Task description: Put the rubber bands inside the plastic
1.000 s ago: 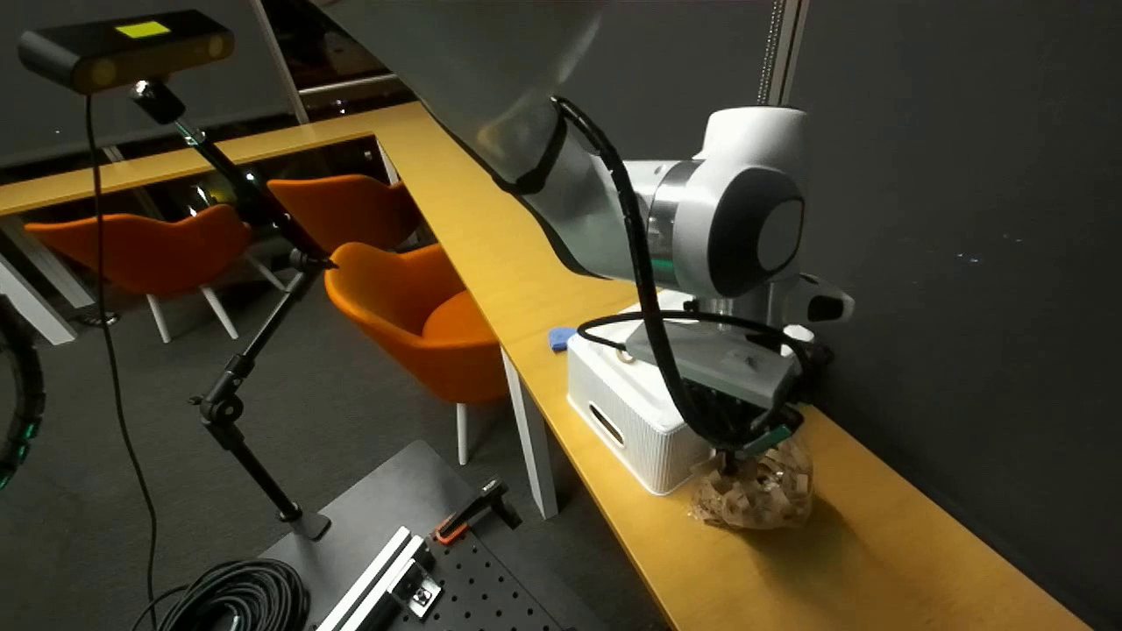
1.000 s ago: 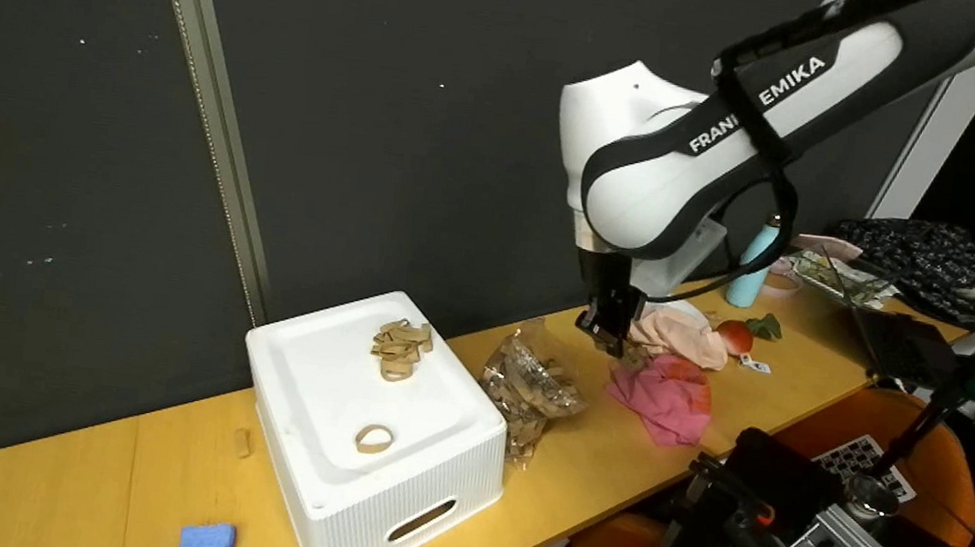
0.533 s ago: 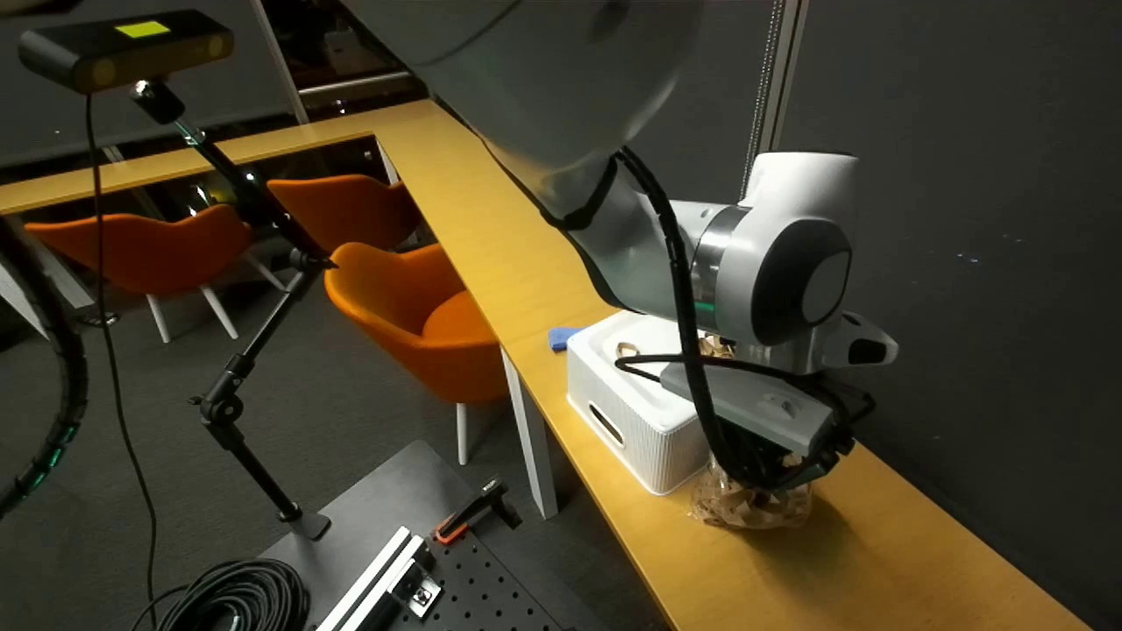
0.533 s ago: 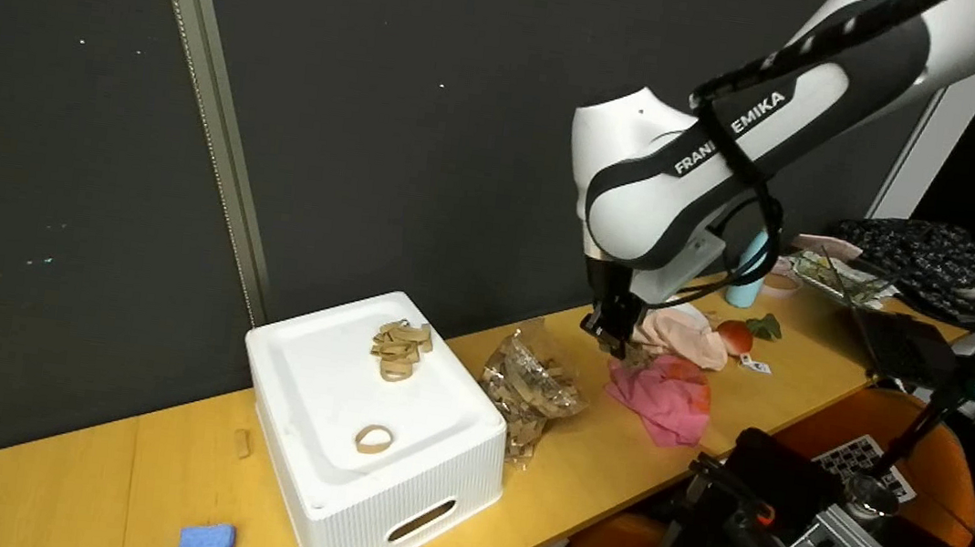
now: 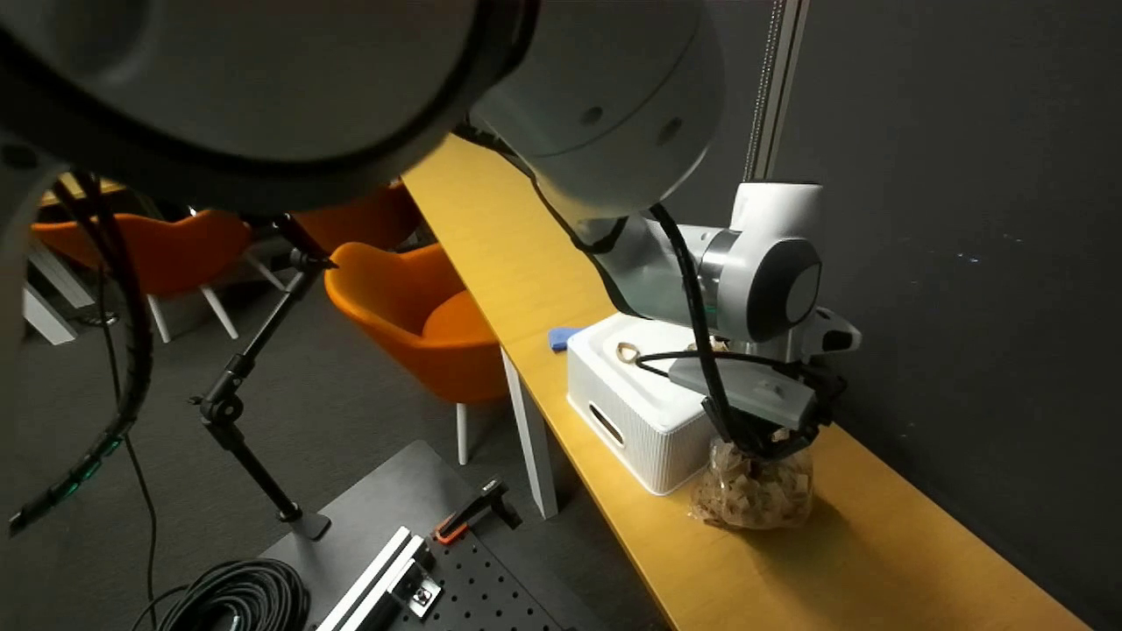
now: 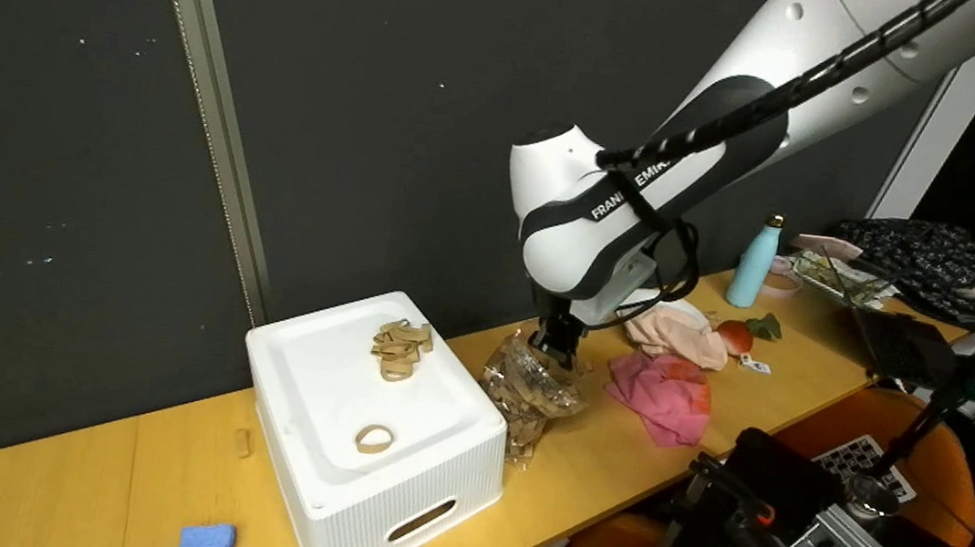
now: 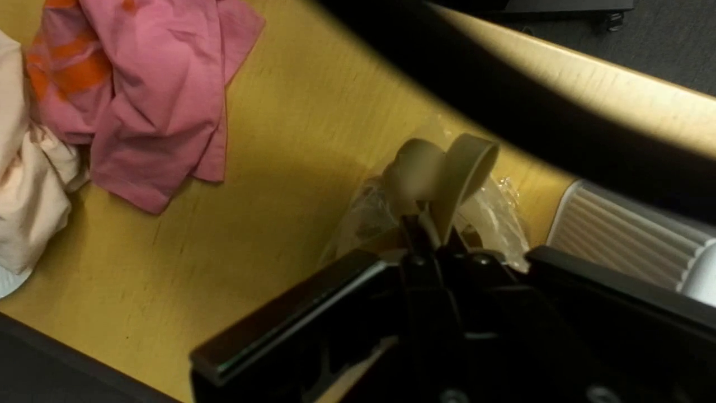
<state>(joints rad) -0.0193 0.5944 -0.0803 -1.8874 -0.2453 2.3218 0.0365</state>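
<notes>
In the wrist view my gripper [image 7: 434,238] is shut on tan rubber bands [image 7: 472,162], whose loops stick out past the fingertips. Behind them lies the clear, crinkly plastic [image 7: 495,218], partly covered by bands and fingers. An exterior view has the gripper [image 6: 555,355] at the upper right part of the plastic [image 6: 524,397], which holds many tan bands; whether the tips are inside it or just over it I cannot tell. More rubber bands [image 6: 399,351] lie clumped on the white box, with one single loop [image 6: 374,440] nearer its front edge.
The upturned white box [image 6: 431,451] stands right beside the plastic. A pink cloth [image 6: 661,399], a peach cloth [image 6: 678,336] and a blue bottle [image 6: 755,263] are on the table's other side. A dark wall [image 6: 426,166] runs along the back. A black cable [image 7: 531,117] crosses the wrist view.
My gripper, with the bands in it, has moved down by the plastic, and a little sideways. The plastic, the box and the bands on it have stayed put.
</notes>
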